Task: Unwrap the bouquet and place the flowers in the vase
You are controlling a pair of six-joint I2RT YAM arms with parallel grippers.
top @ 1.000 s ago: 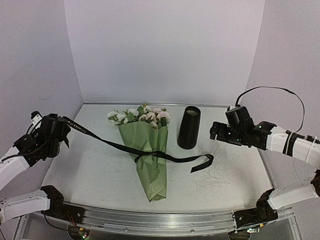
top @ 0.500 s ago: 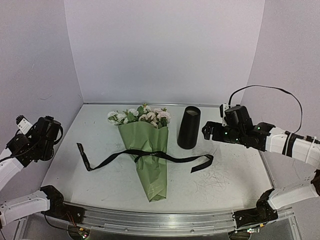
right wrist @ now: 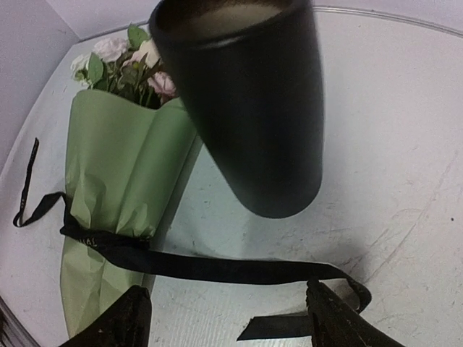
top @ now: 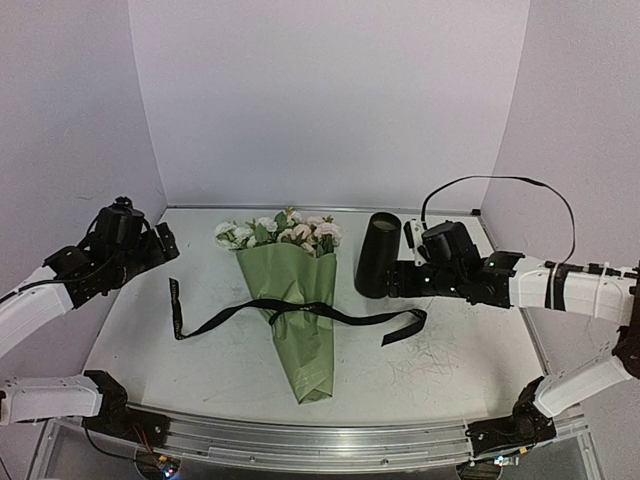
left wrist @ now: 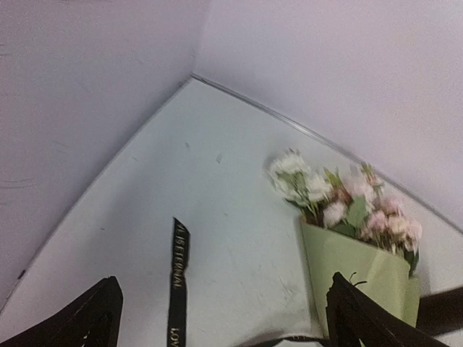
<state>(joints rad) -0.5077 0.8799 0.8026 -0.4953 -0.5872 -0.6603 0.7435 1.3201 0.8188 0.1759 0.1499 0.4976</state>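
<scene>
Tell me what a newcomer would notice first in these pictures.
A bouquet in green paper lies in the middle of the table, its pink and white flowers toward the back wall. A long black ribbon crosses its middle and trails to both sides. Just right of it stands a tall black vase, and the right claw hovers open beside it.
</scene>
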